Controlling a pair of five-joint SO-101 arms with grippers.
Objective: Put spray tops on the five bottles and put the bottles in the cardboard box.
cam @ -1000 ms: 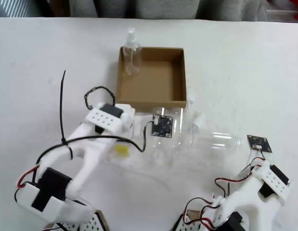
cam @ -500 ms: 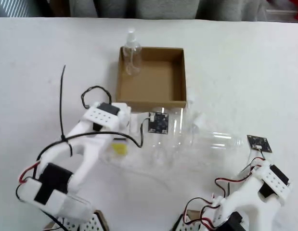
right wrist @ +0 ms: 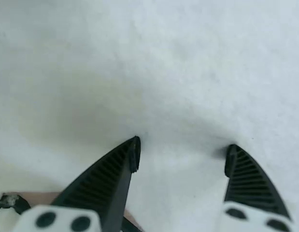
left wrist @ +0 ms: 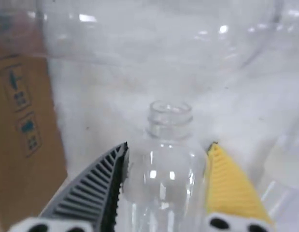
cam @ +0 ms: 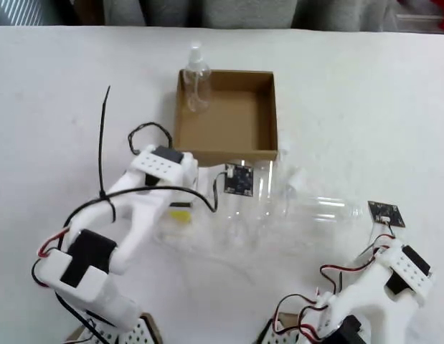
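1. Just in front of the cardboard box (cam: 225,154), the left gripper (left wrist: 167,147) clasps a clear uncapped bottle (left wrist: 164,174). The grey finger (left wrist: 91,193) presses one side and the yellow finger (left wrist: 229,183) the other. The bottle's open neck points away from the wrist camera.
2. Seen from above, the left arm (cam: 128,215) stretches from the table's near edge towards the box's near-left corner. A patch of yellow shows beneath its wrist.
3. In the left wrist view, the box's brown wall stands just beside the gripper on the grey finger's side. A larger clear bottle (left wrist: 159,34) lies across the view beyond the held bottle's neck.
4. The right gripper (right wrist: 183,145) hangs over the bare white table (cam: 365,107), its two black fingers (right wrist: 110,179) spread wide with nothing between them. The right arm (cam: 383,287) sits at the near right of the table, well apart from the box.
5. One sprayer-topped bottle (cam: 196,75) stands upright in the box's far-left corner.
6. Several clear bottles (cam: 329,209) lie on their sides on the table just in front of the box's near wall, between the two arms. They are see-through, so their outlines are hard to tell apart. What looks like a small white spray top (cam: 293,179) lies among them.
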